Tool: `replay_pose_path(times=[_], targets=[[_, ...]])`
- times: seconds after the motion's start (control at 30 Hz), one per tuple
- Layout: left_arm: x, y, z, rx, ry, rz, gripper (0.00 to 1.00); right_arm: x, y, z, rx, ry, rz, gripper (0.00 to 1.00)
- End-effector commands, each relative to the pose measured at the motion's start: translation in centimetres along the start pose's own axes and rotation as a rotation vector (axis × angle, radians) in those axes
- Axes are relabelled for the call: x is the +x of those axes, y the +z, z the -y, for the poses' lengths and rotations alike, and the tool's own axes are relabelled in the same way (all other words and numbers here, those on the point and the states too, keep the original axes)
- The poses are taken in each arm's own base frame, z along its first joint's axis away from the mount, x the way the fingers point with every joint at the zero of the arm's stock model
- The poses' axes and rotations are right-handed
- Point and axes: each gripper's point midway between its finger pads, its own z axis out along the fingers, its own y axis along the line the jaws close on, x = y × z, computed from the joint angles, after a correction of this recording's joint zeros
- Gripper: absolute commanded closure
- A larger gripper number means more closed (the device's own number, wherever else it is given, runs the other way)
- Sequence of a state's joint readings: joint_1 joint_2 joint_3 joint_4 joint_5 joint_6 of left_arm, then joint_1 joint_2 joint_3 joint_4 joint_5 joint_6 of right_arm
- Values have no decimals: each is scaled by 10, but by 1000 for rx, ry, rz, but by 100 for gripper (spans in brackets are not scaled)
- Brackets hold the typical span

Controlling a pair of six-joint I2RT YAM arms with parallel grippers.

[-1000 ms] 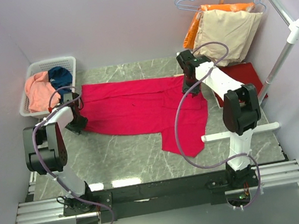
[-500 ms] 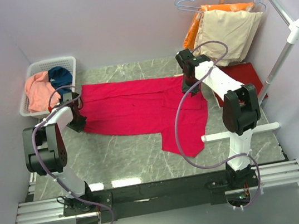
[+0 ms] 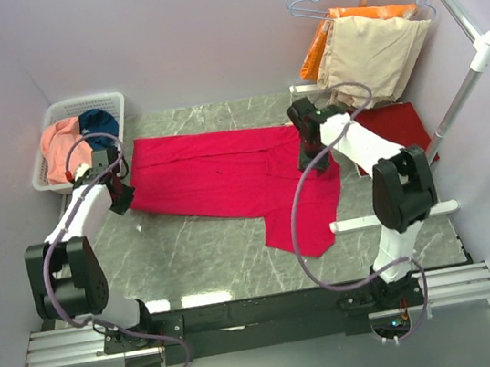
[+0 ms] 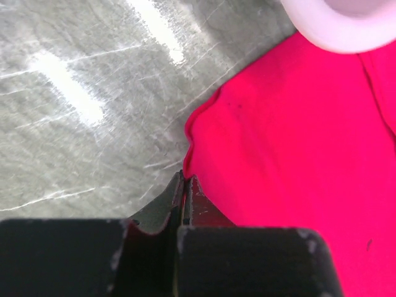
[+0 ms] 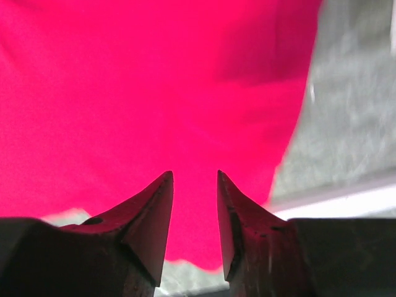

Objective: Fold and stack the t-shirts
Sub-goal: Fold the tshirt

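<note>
From above, the crimson t-shirt (image 3: 226, 182) lies spread flat across the grey marbled surface (image 3: 191, 256), with one part reaching toward the near edge. The left tool (image 3: 123, 200) sits at the shirt's left edge and the right tool (image 3: 309, 163) is over its right part. A white basket (image 3: 76, 105) stands at the far left corner. It holds a crumpled pink t-shirt (image 3: 60, 148) with a dark blue t-shirt (image 3: 100, 124) beside it. The darker red t-shirt (image 3: 400, 126) lies on the surface at the far right, partly behind the right arm. Above it, an orange garment (image 3: 345, 16) and a beige garment (image 3: 375, 51) hang on wire hangers from a white rack (image 3: 471, 76).

From the left wrist, the left tool (image 4: 184, 180) has its fingers pressed tightly together, with no gap between them. The tips meet the very edge of the crimson t-shirt (image 4: 297, 154), where the hem curves in. I cannot tell whether any cloth is pinched between them. Bare surface fills the left of this view.

From the right wrist, the right tool (image 5: 195, 185) stands with its fingers apart and nothing between them. It is just above the crimson t-shirt (image 5: 142, 86), which fills most of this view. A strip of surface (image 5: 352, 124) shows at the right.
</note>
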State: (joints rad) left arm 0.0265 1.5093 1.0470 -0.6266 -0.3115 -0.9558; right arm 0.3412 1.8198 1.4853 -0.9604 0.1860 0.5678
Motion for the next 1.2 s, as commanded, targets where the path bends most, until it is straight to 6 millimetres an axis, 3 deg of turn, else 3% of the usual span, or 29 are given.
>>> replay_pose_path(times=[0.0, 0.03, 0.13, 0.4, 0.63, 0.83, 1.0, 1.17], targets=[[8, -10, -11, 0, 4, -4, 99, 38, -25, 8, -43, -19, 7, 57], [9, -11, -11, 4, 7, -3, 99, 58, -18, 13, -27, -35, -27, 56], [18, -7, -18, -11, 23, -19, 99, 87, -20, 22, -38, -26, -45, 58], [22, -1, -20, -25, 61, -29, 99, 144, -30, 15, -157, -40, -64, 60], [17, 8, -18, -65, 68, -21, 99, 189, -1, 25, -99, -33, -143, 62], [-4, 7, -20, -111, 45, 45, 99, 201, 10, 39, -40, -10, -143, 63], [-31, 4, -31, -182, 27, 132, 99, 196, 9, 48, -13, 18, -98, 62], [-40, 4, -34, -204, 16, 151, 99, 195, 14, 50, 8, 30, -89, 62]])
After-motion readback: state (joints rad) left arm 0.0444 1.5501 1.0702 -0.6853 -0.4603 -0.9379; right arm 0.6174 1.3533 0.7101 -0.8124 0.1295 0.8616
